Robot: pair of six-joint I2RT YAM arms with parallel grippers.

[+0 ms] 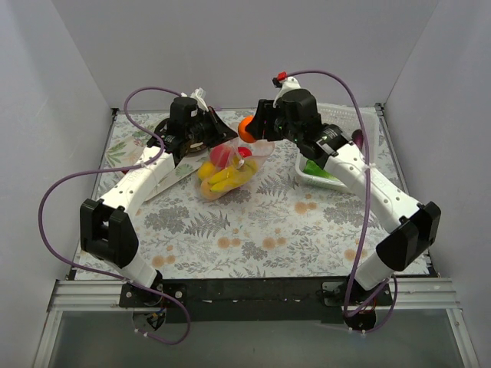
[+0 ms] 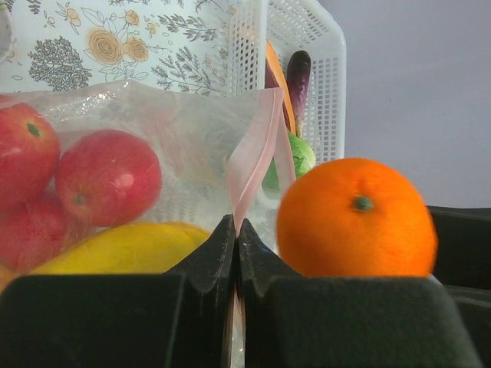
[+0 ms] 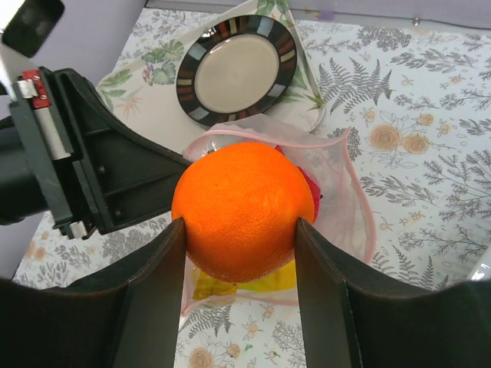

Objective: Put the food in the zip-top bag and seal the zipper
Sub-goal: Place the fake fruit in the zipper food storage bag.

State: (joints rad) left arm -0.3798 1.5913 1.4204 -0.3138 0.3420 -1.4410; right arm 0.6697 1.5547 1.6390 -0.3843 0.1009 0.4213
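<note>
Fingers (image 3: 153,299) of the right gripper (image 3: 240,238) squeeze the orange (image 3: 244,195) just above the zip-top bag (image 3: 349,199), and the left gripper (image 2: 236,234) pinches the pink zipper (image 2: 253,153) tight, likely keeping the mouth open so the orange can drop in.

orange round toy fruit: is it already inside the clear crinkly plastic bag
No, the orange round toy fruit is clamped in the right gripper, outside the open mouth of the clear crinkly plastic bag.
</note>
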